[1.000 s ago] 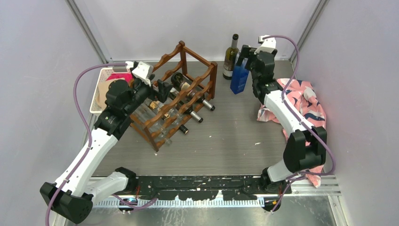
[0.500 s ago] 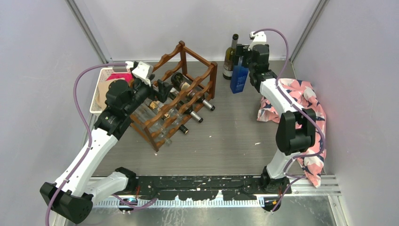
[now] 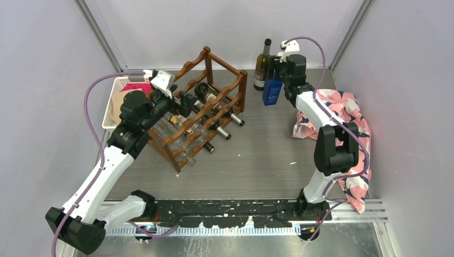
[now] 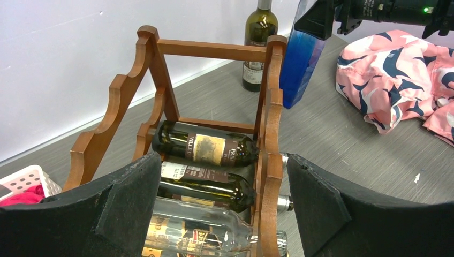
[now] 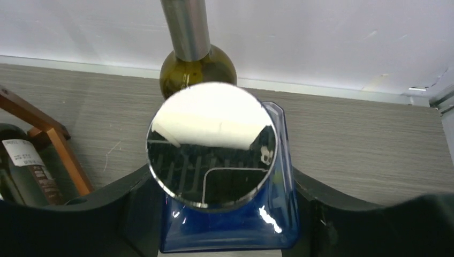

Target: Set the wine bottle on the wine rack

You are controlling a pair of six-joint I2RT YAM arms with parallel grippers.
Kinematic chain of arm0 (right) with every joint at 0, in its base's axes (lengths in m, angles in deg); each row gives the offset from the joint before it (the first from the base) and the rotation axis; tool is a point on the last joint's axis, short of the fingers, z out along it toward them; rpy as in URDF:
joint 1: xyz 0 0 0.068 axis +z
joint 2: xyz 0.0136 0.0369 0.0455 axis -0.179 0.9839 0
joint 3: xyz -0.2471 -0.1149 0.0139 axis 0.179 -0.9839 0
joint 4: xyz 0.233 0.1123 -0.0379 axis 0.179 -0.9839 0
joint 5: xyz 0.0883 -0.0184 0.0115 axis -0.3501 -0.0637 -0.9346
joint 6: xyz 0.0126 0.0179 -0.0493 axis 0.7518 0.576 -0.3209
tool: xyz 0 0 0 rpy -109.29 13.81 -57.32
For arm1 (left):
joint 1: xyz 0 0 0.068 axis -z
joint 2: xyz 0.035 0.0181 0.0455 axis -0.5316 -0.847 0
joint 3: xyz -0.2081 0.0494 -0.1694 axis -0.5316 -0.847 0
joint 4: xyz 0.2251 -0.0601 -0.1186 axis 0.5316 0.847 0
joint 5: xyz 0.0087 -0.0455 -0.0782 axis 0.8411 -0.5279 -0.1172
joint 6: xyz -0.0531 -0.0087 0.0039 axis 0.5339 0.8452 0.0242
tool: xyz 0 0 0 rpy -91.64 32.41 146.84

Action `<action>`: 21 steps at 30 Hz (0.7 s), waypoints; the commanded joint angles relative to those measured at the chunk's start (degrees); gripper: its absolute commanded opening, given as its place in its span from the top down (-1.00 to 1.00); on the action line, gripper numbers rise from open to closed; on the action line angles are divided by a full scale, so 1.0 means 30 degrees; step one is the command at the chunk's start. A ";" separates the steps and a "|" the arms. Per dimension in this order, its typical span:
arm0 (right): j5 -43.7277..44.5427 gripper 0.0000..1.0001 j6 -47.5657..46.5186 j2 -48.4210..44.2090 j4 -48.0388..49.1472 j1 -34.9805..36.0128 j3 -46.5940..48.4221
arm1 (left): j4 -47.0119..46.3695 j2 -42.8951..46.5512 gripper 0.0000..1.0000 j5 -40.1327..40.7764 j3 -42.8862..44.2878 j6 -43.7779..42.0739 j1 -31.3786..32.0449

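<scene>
Right wrist view shows the right gripper (image 5: pixel 225 187) straddling the upright blue bottle (image 5: pixel 227 233) in the centre, grip uncertain, green bottle (image 5: pixel 198 72) just behind it, with the wine rack (image 4: pixel 272 123) leftward between the wide-open, empty left gripper (image 4: pixel 224 166).

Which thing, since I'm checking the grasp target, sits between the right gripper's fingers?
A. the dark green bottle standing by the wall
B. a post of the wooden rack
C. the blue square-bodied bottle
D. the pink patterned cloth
C: in the right wrist view the blue bottle sits between the fingers of the right gripper, while the green bottle stands behind it, outside them.
</scene>
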 commanded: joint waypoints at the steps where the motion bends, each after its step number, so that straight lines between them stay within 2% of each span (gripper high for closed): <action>1: -0.0090 0.80 0.0299 -0.2674 0.0616 -0.0073 -0.1123 | -0.1387 -0.0028 -0.73 -0.0731 0.0017 0.0314 -0.0044; 4: -0.0336 0.97 0.1413 -0.4545 0.0031 -0.0085 -0.2162 | -0.1387 -0.0135 -0.73 -0.1368 0.0018 0.0283 0.0080; 8: -0.0407 0.98 0.3695 -0.7506 -0.1112 -0.0140 -0.3653 | -0.1878 0.0001 -0.77 -0.2693 0.0068 0.0207 0.0446; 11: -0.1171 0.98 0.5547 -1.0282 -0.2061 -0.0320 -0.4973 | -0.2446 -0.0222 -0.98 -0.4223 -0.0019 0.0484 0.0862; 16: -0.2697 0.98 0.7668 -1.3997 -0.4358 -0.0387 -0.6426 | -0.2995 -0.1042 -0.99 -0.8123 0.0550 0.4706 0.0880; 18: -0.3322 0.98 0.8485 -1.5311 -0.5052 -0.0408 -0.7012 | -0.2724 -0.1193 -0.93 -0.9489 0.1001 0.6562 0.0971; 21: -0.4323 0.98 0.9927 -1.7086 -0.5288 -0.0414 -0.8272 | -0.2228 -0.0697 -0.88 -0.9383 0.0971 0.7258 0.2867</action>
